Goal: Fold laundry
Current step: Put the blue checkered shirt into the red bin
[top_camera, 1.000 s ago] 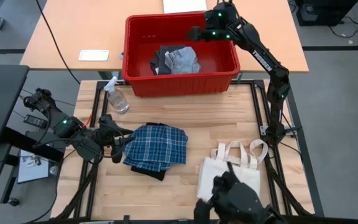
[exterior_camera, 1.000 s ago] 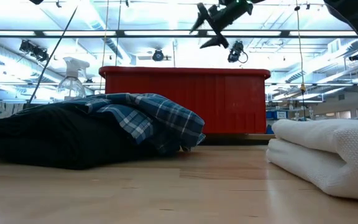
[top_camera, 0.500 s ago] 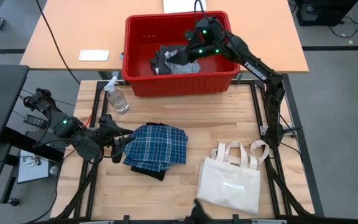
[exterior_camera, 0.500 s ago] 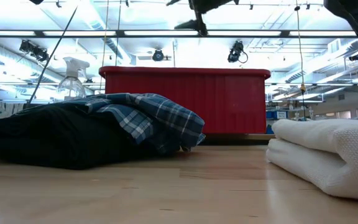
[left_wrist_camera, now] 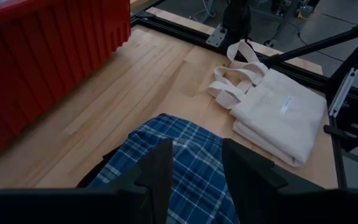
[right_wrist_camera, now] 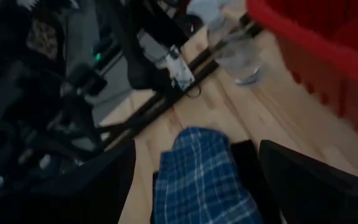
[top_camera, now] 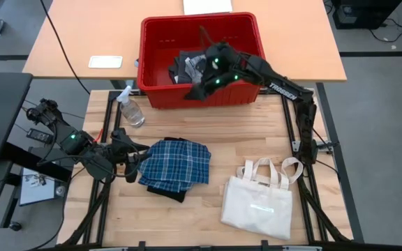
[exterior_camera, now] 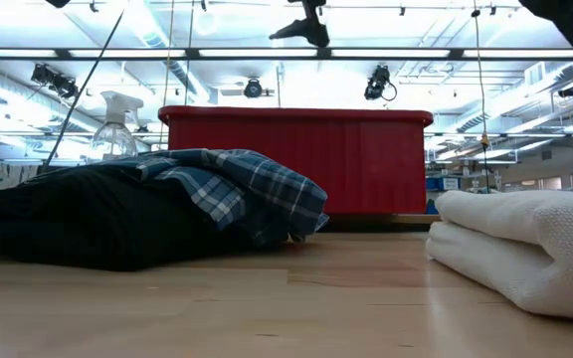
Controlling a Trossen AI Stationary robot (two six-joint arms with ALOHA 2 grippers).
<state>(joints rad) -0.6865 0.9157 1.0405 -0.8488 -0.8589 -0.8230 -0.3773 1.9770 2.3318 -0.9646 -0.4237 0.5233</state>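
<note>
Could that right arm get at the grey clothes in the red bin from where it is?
Probably yes. The right gripper hangs in front of the open-topped red bin that holds the grey clothes, with nothing covering them.

Soft woven plaid cloth [top_camera: 176, 164] is lying on matt pale wood table [top_camera: 257, 132]; glossy red plastic bin [top_camera: 160, 90] is gleaming beside right gripper [top_camera: 199, 89].

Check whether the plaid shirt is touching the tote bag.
Apart. The high view shows bare wood table between the plaid shirt and the tote bag; the left wrist view shows the same gap.
</note>
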